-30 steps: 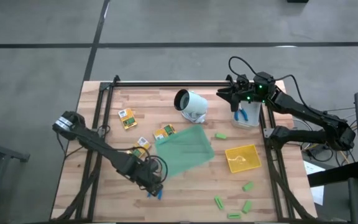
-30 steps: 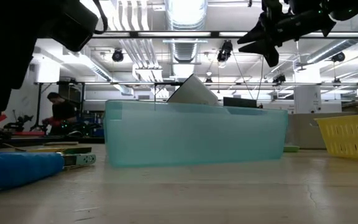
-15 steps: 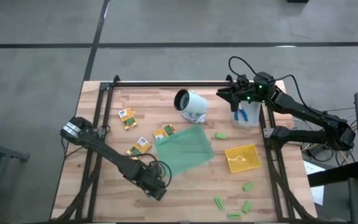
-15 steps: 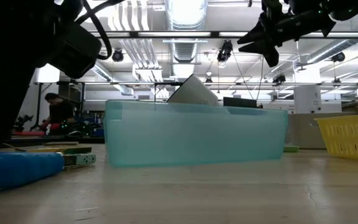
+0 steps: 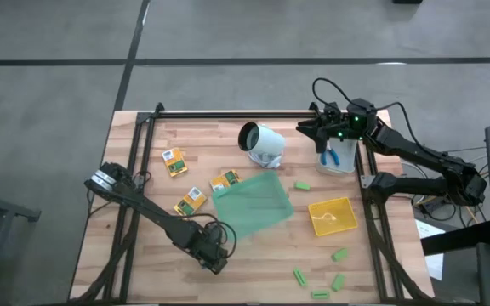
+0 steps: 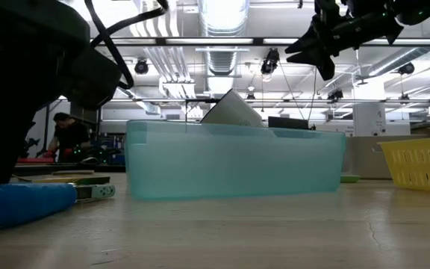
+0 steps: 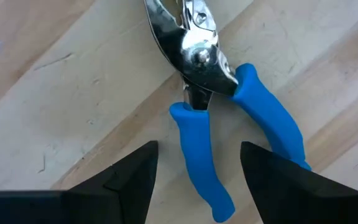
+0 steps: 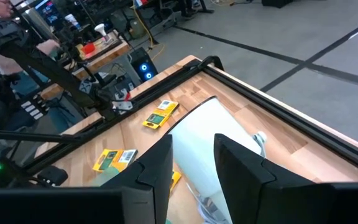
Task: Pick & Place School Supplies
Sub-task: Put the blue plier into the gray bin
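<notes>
Dropped lower over the near edge of the counter (image 5: 143, 255) since a second ago: left arm, its rear joint shifted inward along the frame. Blue handles that peeked out beside the left tool (image 5: 213, 255) then, now covered by it from above.

Stretched out low and long, from the counter's left rim diagonally to the front middle, wrist pitched down. Left tool (image 7: 196, 149) spread wide, fingers (image 7: 126, 177) planted either side of one handle of the blue-handled scissors (image 7: 197, 59). Not closed on it, nothing lifted. Lying flat on the wood, blades pointing away from the wrist, the other handle outside the far finger. Seen from counter height as a blue shape (image 6: 21, 203) at the near left, under the dark bulk of the arm.

Raised at the back right, forearm level, reaching inward from the right rim: right arm. Right tool (image 5: 307, 129) hanging above the rear edge, narrow gap between its fingers (image 8: 157, 171), empty, aimed toward a white cylinder (image 5: 262, 140) lying on its side.

Second pair of scissors (image 5: 334, 156) resting in a clear tub (image 5: 348, 166) below that arm. Three packets (image 5: 191, 200) left of the green tray (image 5: 253, 204). Light-green blocks (image 5: 339, 253) scattered near the yellow tray (image 5: 332, 204).
</notes>
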Robot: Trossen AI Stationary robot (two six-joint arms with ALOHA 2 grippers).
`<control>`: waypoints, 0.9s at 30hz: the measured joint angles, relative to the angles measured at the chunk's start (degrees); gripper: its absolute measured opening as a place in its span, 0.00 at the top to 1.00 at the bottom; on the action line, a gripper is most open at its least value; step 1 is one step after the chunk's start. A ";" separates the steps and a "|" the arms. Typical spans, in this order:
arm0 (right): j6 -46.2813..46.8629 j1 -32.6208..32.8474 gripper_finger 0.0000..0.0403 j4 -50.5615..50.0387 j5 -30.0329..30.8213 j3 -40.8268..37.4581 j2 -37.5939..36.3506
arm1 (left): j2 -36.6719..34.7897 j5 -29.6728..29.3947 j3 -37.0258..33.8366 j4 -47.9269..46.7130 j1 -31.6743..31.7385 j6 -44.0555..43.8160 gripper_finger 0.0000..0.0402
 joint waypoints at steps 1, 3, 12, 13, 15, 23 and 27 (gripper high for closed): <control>-0.08 0.00 0.72 0.00 0.00 0.00 0.00 | 0.10 0.01 0.04 -0.20 0.00 -0.17 0.42; -0.10 0.00 0.72 0.00 0.00 -0.02 0.00 | 0.12 0.05 0.07 -0.46 0.00 -0.22 0.44; -0.61 0.00 0.71 -0.02 0.00 -0.02 0.02 | 0.20 0.35 -0.04 -1.46 0.02 -0.45 0.69; -0.86 0.00 0.72 -0.02 0.00 -0.02 0.00 | 0.20 0.47 -0.06 -1.57 0.04 -0.54 0.72; -0.95 0.00 0.72 -0.02 0.00 -0.02 0.00 | 0.23 0.53 -0.11 -1.80 0.04 -1.01 0.80; -1.15 0.00 0.73 -0.04 0.00 -0.02 0.00 | 0.12 1.04 -0.11 -1.18 0.04 -1.88 0.89; -1.15 0.00 0.72 -0.04 0.00 -0.02 0.00 | 0.10 1.11 0.35 -0.98 0.04 -1.90 0.88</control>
